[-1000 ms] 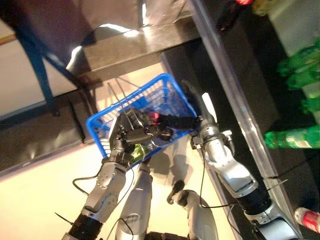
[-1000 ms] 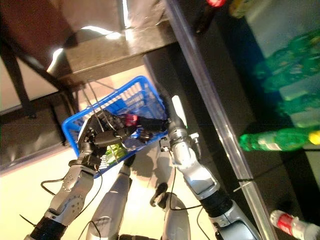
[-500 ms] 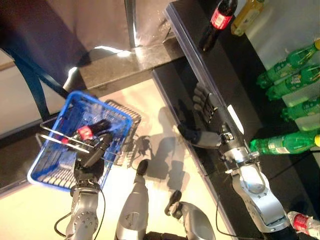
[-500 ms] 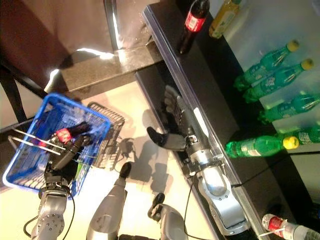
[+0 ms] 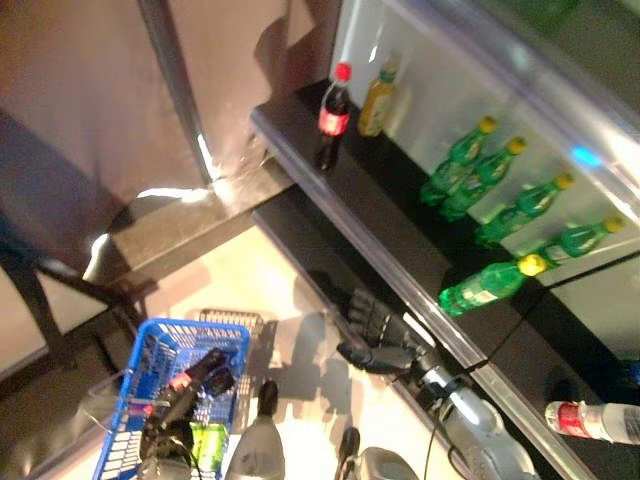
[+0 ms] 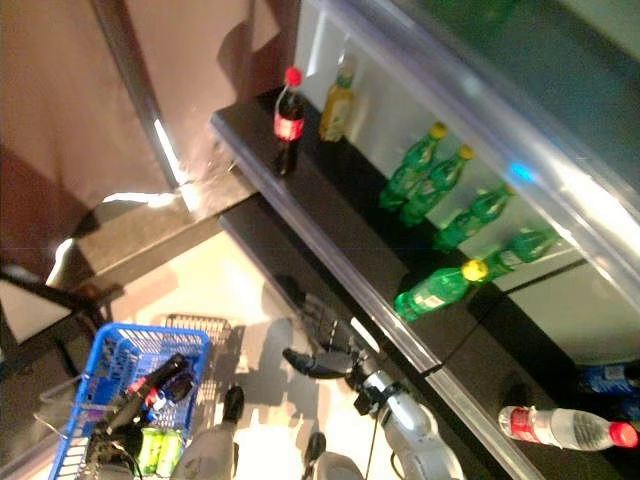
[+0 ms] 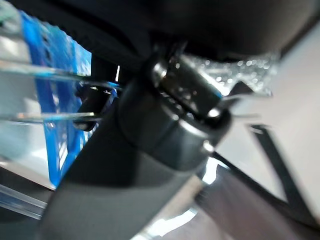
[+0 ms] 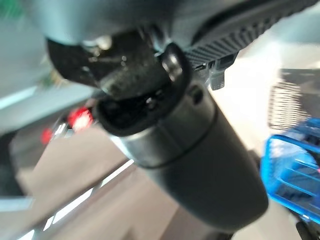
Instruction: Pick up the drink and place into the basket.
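The blue wire basket (image 5: 130,392) hangs at the lower left. My left hand (image 5: 163,432) is curled round its metal handle, as the left wrist view shows beside the blue mesh (image 7: 56,125). In the basket lies a dark drink bottle with a red label (image 5: 203,368), over something green (image 5: 208,441). My right hand (image 5: 378,336) hovers by the front edge of the black shelf (image 5: 400,250), fingers relaxed, holding nothing.
On the shelf stand a cola bottle (image 5: 333,108) and a yellow bottle (image 5: 376,92). Several green bottles (image 5: 462,155) stand further along, one (image 5: 490,285) near the edge. A clear bottle with a red label (image 5: 595,420) stands lower right. A glass door frame (image 5: 175,80) rises behind.
My right hand drew back to the shelf edge, open. The left hand carried the basket leftward. The camera tilted up towards the shelf.
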{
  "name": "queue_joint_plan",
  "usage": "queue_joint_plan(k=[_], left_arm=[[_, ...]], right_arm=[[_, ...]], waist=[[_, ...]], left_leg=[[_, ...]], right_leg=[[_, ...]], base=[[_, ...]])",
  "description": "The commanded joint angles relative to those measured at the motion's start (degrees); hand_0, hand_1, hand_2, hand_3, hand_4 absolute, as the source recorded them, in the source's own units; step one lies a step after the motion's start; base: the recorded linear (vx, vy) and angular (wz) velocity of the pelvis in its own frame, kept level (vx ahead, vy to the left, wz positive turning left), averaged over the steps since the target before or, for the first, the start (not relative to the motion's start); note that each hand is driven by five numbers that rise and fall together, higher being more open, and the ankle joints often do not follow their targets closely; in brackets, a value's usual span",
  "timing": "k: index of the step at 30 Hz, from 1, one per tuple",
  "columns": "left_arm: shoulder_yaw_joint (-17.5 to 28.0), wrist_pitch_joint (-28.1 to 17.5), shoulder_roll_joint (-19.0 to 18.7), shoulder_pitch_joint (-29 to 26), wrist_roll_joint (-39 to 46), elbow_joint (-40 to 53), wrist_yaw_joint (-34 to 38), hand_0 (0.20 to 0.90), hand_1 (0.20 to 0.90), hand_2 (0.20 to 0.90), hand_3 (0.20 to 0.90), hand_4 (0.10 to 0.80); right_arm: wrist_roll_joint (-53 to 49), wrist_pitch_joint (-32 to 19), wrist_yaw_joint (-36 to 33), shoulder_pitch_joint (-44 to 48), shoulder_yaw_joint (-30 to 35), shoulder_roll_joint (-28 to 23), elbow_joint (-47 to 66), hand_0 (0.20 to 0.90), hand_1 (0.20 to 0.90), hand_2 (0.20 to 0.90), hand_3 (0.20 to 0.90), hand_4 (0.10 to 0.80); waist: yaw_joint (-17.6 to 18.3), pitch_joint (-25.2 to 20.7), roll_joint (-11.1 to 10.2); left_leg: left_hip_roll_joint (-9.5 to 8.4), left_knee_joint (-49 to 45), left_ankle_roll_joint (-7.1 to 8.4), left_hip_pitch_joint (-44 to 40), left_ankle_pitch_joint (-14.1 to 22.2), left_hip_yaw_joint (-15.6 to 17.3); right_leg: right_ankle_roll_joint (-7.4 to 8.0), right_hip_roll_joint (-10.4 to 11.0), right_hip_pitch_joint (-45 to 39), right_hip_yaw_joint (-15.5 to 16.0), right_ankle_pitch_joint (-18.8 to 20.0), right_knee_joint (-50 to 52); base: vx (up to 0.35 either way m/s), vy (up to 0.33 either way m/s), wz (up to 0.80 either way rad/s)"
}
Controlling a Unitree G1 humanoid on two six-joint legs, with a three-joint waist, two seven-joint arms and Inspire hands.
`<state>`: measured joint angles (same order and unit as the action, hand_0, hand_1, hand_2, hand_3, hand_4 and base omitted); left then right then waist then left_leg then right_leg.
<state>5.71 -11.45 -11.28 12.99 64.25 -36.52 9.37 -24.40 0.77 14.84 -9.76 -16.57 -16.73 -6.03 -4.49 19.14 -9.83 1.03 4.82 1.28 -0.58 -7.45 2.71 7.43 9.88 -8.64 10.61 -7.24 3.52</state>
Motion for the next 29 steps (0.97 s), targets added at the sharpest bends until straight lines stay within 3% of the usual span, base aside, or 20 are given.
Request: queue_joint_plan(k=[1, 7, 13, 15, 16, 22, 29], left_arm=[[0.4, -10.0, -3.6, -6.1, -8.2, 4.0, -3.4, 0.300, 0.300, 0.300, 0.200, 0.100], [-1.0, -6.8, -1.6, -7.2, -10.7, -8.8, -3.3, 0.300, 0.300, 0.300, 0.200, 0.100], [-1.0, -3.7, 0.1, -8.5, -17.3, -24.5, -3.8, 0.300, 0.300, 0.300, 0.200, 0.100], [-1.1, -2.0, 0.6, -8.8, -19.8, -28.7, -2.9, 0.300, 0.300, 0.300, 0.200, 0.100], [-0.9, -2.6, 0.9, -9.4, -20.0, -31.5, -4.2, 0.300, 0.300, 0.300, 0.200, 0.100], [-0.7, -4.1, 1.5, -10.0, -18.0, -34.0, -6.2, 0.300, 0.300, 0.300, 0.200, 0.100], [-1.9, -3.6, 1.7, -10.0, -17.8, -33.4, -6.1, 0.300, 0.300, 0.300, 0.200, 0.100]], right_arm=[[-0.7, -4.3, -1.0, -2.5, -2.6, -3.5, -1.3, 0.900, 0.900, 0.900, 0.900, 0.800], [4.2, -4.7, -7.3, -2.2, -2.5, -1.7, -17.9, 0.900, 0.900, 0.900, 0.900, 0.800], [10.1, -9.3, -11.3, 0.9, 1.7, 4.1, -45.6, 0.900, 0.900, 0.900, 0.900, 0.800], [9.0, -7.6, -12.0, 1.6, 3.3, 5.5, -51.5, 0.900, 0.900, 0.900, 0.900, 0.800], [8.9, -9.1, -11.7, 1.9, 5.1, 6.4, -56.4, 0.900, 0.900, 0.900, 0.900, 0.800], [4.8, -9.8, -12.4, 2.8, 10.2, 7.2, -64.1, 0.900, 0.900, 0.900, 0.900, 0.800], [5.8, -10.5, -12.8, 3.2, 10.2, 6.9, -65.7, 0.900, 0.900, 0.900, 0.900, 0.800]], waist=[[2.1, -13.2, 8.4], [3.3, -14.0, 8.5], [2.9, -13.9, 8.3], [2.8, -14.0, 8.4], [2.8, -14.1, 8.5], [3.2, -14.4, 9.0], [3.4, -14.6, 9.2]], left_leg=[[3.63, 0.2, 2.97, -4.6, 5.3, 1.2], [4.05, 0.2, 3.72, -4.5, 5.7, 1.4], [4.47, 0.2, 3.72, -4.8, 5.9, 2.3], [4.55, 0.2, 3.69, -4.9, 6.0, 2.5], [4.57, 0.2, 3.69, -4.9, 6.1, 2.7], [4.76, 0.2, 3.59, -5.5, 6.6, 3.8], [5.01, 0.2, 3.62, -5.4, 6.7, 4.2]], right_leg=[[2.87, 2.0, 2.0, 1.2, 8.7, -1.1], [2.74, 2.2, 1.0, 2.0, 8.9, -3.9], [2.28, 2.2, 0.3, 3.4, 9.1, -5.8], [2.25, 2.2, 0.2, 3.7, 9.3, -6.1], [2.20, 2.2, 0.3, 3.6, 9.3, -6.2], [1.78, 2.1, 0.4, 3.1, 8.9, -6.1], [1.49, 1.7, 0.8, 2.6, 8.6, -5.9]], base=[[-0.052, -0.023, -0.16], [-0.071, -0.048, -0.23], [-0.039, -0.038, -0.12], [-0.013, -0.027, -0.08], [-0.009, -0.028, -0.17], [0.015, -0.003, -0.04], [0.033, -0.007, 0.00]])
